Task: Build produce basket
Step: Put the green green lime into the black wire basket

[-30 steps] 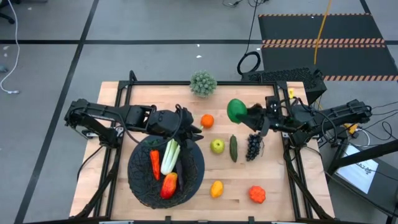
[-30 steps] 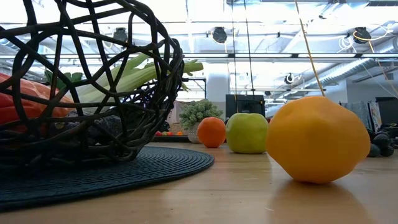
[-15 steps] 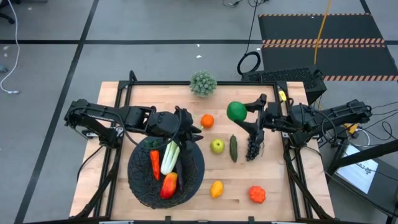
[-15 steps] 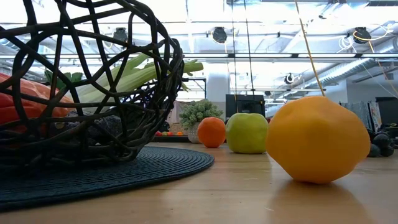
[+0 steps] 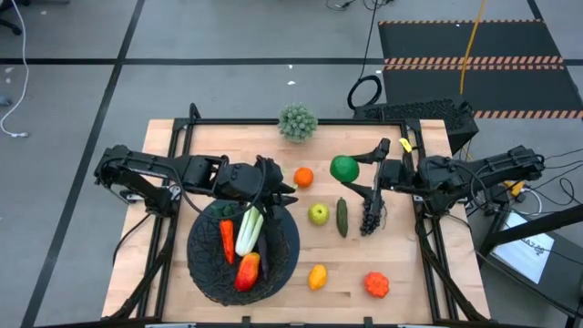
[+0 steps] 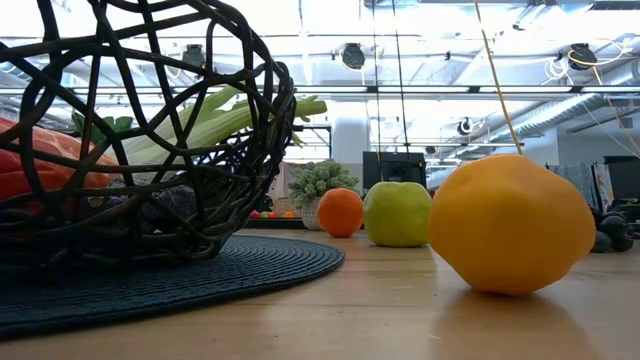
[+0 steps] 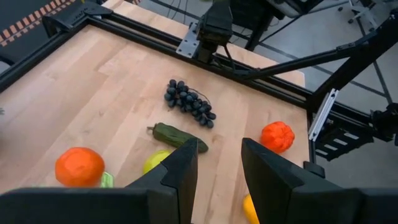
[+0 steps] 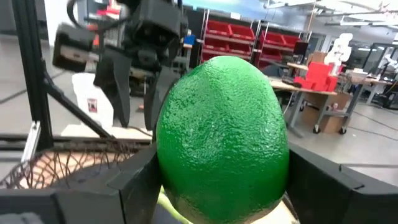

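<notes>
The black mesh basket [image 5: 273, 264] sits at the near left of the table on a dark mat, with a carrot [image 5: 226, 239], a celery stalk [image 5: 249, 228] and a mango [image 5: 247, 271] in it. My left gripper [image 5: 281, 189] hovers open over the basket's far rim, nothing between its fingers [image 7: 183, 174]. My right gripper [image 5: 353, 169] is raised at the far right and shut on a green lime [image 5: 344, 168]. On the table lie an orange [image 5: 303, 177], apple [image 5: 318, 213], cucumber [image 5: 342, 217], grapes [image 5: 371, 214], lemon [image 5: 317, 276] and tomato [image 5: 377, 284]. My right gripper pinches the lime between its two fingers, one on each of two opposite sides [image 8: 168, 155]. The fingers reach in level from the table's right side. The lime is lifted clear of the table, above the gap between the orange and the grapes.
A spiky grey-green ball plant [image 5: 297, 121] stands at the far edge. A black frame [image 5: 182, 137] runs along the table's far and side edges. Bare wood lies between the basket and the loose produce. In the low view the lemon [image 6: 510, 225] sits nearest the camera.
My right gripper has rolled about the line it points along, turning the lime with it, so its fingers now spread toward the far and near edges. It has stayed in place and kept its hold.
</notes>
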Available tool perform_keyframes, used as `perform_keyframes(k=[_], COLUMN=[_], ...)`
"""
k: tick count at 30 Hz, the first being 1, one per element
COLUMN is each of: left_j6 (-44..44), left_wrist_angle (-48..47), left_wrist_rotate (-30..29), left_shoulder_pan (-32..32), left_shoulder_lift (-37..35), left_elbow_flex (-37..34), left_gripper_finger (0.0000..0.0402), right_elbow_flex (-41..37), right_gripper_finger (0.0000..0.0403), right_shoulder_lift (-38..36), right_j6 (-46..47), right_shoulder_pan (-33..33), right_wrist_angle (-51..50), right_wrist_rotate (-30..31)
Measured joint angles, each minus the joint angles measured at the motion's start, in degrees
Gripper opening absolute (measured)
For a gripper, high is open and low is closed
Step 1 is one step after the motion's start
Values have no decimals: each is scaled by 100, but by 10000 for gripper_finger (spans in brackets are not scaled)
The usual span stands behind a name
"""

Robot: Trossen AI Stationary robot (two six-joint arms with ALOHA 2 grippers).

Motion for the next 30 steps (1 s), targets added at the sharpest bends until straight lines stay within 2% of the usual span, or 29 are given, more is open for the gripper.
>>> perform_keyframes(k=[9,16,20,27,30], left_j6=[-42,-474,-649,-1503,-2132], left_wrist_angle=[0,3,14,737,1069], left_wrist_rotate=[1,-2,2,-97,-236], left_shoulder_pan=[4,57,51,100,152], left_shoulder_lift=[0,0,0,26,100], left_elbow_flex=[0,0,0,0,0], left_gripper_finger=[124,134,184,316,372], right_elbow_flex=[0,0,0,0,0], right_gripper_finger=[281,281,281,281,281], right_shoulder_lift=[2,227,524,1090,1317], right_j6=[796,1429,1519,1495,1402], right_shoulder_pan=[1,2,45,207,239], right_wrist_angle=[-147,-144,-128,-14,-18], right_wrist_rotate=[5,-22,-46,-61,-59])
